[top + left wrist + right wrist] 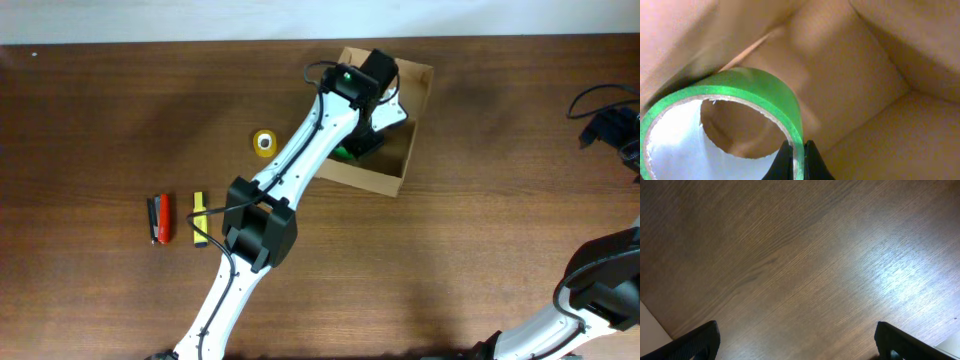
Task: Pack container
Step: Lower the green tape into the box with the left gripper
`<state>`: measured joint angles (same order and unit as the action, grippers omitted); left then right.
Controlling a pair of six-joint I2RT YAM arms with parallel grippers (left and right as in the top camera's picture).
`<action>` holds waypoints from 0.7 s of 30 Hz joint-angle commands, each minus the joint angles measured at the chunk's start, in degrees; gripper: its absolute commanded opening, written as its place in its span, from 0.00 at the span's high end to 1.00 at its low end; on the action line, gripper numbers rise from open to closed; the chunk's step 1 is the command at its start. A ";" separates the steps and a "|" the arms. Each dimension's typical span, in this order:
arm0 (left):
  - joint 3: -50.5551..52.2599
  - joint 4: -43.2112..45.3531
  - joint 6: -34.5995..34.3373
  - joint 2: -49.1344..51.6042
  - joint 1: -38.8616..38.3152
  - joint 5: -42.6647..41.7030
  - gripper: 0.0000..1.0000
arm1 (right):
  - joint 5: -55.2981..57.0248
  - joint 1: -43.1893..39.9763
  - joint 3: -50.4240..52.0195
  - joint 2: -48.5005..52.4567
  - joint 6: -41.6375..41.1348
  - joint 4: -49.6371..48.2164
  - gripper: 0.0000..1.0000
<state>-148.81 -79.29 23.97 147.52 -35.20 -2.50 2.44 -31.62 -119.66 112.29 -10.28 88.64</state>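
Observation:
The container (pixel 398 168), an open brown cardboard box, stands at the back middle of the table. My left arm reaches into it, and the left gripper (pixel 362 140) is down inside the box. In the left wrist view the left gripper (pixel 799 161) is shut on the wall of a green tape roll (pixel 755 87), one finger inside the ring and one outside, with the container's cardboard floor and walls (pixel 855 75) behind it. A bit of the green tape roll (pixel 343 153) shows beside the arm in the overhead view. My right gripper (pixel 797 340) stands open above bare wooden table, nothing between its fingers.
A small yellow tape roll (pixel 264 142) lies left of the box. Red and black pens (pixel 159 219) and a yellow-and-black item (pixel 198 213) lie at the left. Black cables (pixel 610 120) sit at the far right edge. The right arm (pixel 600 285) is at the bottom right.

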 commanded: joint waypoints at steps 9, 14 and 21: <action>-1.44 -1.40 -3.43 -10.43 3.72 5.55 0.98 | -0.55 0.09 0.24 0.00 0.39 -0.59 0.01; -0.26 -1.05 -3.37 -9.53 4.24 2.89 0.98 | -0.55 0.09 0.24 0.00 0.39 -0.57 0.01; -0.02 -0.17 -3.39 -7.50 4.09 2.67 0.98 | -0.55 0.09 0.24 0.00 0.39 -0.61 0.01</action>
<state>-148.92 -79.75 21.37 138.56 -30.79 1.08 2.42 -31.62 -119.66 112.29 -10.26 88.23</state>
